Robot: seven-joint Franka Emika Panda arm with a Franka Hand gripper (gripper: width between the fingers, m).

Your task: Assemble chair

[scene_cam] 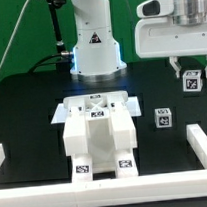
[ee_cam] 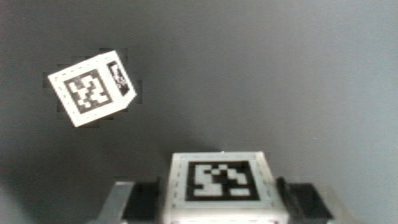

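Note:
The partly built chair (scene_cam: 99, 140), a chunky white block with black-and-white tags, stands at the middle front of the black table. A small white tagged chair piece (scene_cam: 163, 117) lies to its right in the exterior view, apart from it; the wrist view shows the same piece (ee_cam: 93, 88) on the dark table. High at the exterior view's right, my gripper (scene_cam: 191, 73) hangs above the table, shut on another small tagged white chair piece (scene_cam: 191, 82). In the wrist view this held piece (ee_cam: 221, 180) sits between the two fingers (ee_cam: 125, 200) of the gripper (ee_cam: 217, 203).
The robot's white base (scene_cam: 92, 42) stands at the back centre. The marker board (scene_cam: 64, 112) lies flat just behind the chair. White border rails run along the front (scene_cam: 107, 187), left (scene_cam: 0, 154) and right (scene_cam: 203, 143).

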